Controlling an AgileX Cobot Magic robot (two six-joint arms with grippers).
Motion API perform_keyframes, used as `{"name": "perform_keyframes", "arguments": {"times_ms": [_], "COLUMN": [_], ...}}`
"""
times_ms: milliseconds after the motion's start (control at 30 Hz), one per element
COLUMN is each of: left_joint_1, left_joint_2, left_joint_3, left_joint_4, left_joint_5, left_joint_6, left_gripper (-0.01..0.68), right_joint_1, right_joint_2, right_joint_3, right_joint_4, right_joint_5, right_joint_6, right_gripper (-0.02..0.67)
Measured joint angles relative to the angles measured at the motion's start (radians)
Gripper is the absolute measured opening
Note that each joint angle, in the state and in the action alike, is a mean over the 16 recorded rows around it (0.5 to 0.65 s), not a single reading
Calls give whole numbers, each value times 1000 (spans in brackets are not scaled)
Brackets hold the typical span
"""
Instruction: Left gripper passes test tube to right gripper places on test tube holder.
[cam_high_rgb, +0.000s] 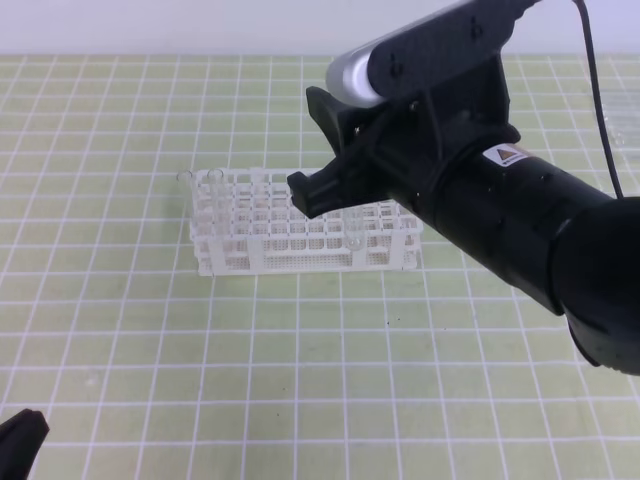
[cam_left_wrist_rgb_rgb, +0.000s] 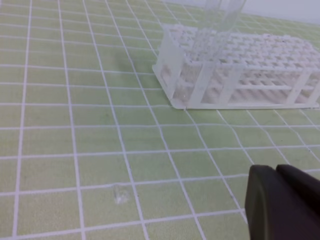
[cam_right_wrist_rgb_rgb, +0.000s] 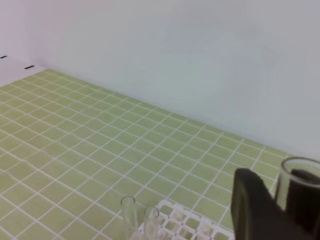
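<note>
overhead: the right hand grips the test tube upright over the test tube holder; left hand at 7 o'clock, grip unclear. left wrist: holder at 1 o'clock. right wrist: tube rim between the fingers; best lowered straight into one hole.

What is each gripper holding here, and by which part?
The right gripper holds a test tube near its open top, jaws closed on it above the test tube holder. The left gripper holds nothing visible.

two tubes stand in the test tube holder's left end.
</note>
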Motion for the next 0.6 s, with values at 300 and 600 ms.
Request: {"name": "perform_keyframes", "arguments": {"times_ms": [300,600], "left_joint_1": [0,0], "left_joint_2": [0,0], "left_joint_3": [0,0], "left_joint_4": [6,6], "left_joint_5": [0,0], "left_joint_6": [0,0], "left_gripper": [0,0], "right_joint_1": [-41,-113], "right_joint_2": [5,56], "right_joint_3": [0,0], "right_joint_4": [-186,-725], "right_joint_5": [7,-42], "right_joint_6": [189,732], "right_gripper": [9,9]}}
